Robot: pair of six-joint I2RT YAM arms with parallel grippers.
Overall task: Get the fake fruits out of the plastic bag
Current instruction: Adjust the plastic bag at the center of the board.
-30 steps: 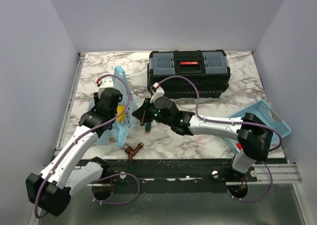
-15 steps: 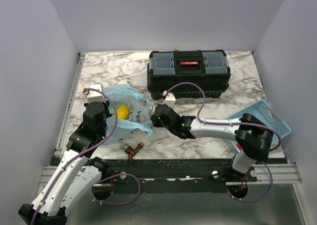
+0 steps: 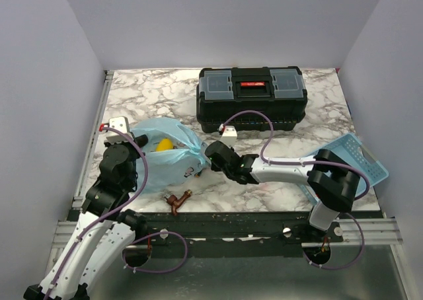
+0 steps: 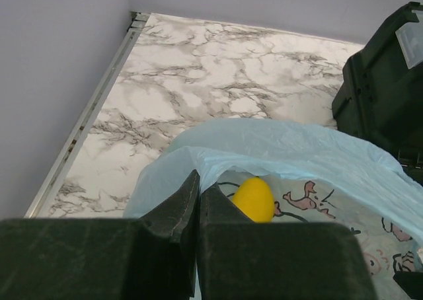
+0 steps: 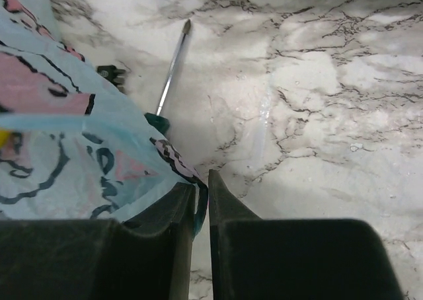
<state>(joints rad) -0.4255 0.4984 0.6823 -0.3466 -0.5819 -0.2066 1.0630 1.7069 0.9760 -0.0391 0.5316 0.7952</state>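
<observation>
The left hand (image 4: 198, 189) is pinched nearly shut, its dark fingers gripping the rim of the thin, crinkly, translucent light-blue plastic bag (image 3: 168, 162), which is printed with pink cartoon animals and dark lettering. The right hand (image 5: 201, 181) is just as narrow, with a fold of the same film caught between its black fingertips at the bag's opposite side. The plastic bag lies on the near left part of the white, grey-veined marble desk (image 3: 158, 88), drawn out between the two hands. A smooth yellow oval fruit (image 4: 254, 199) shows inside its open mouth. Just beside the right hand, a slim metal-shafted screwdriver with a green handle (image 5: 173, 65) lies flat on the desk, its handle end under the bag's edge.
</observation>
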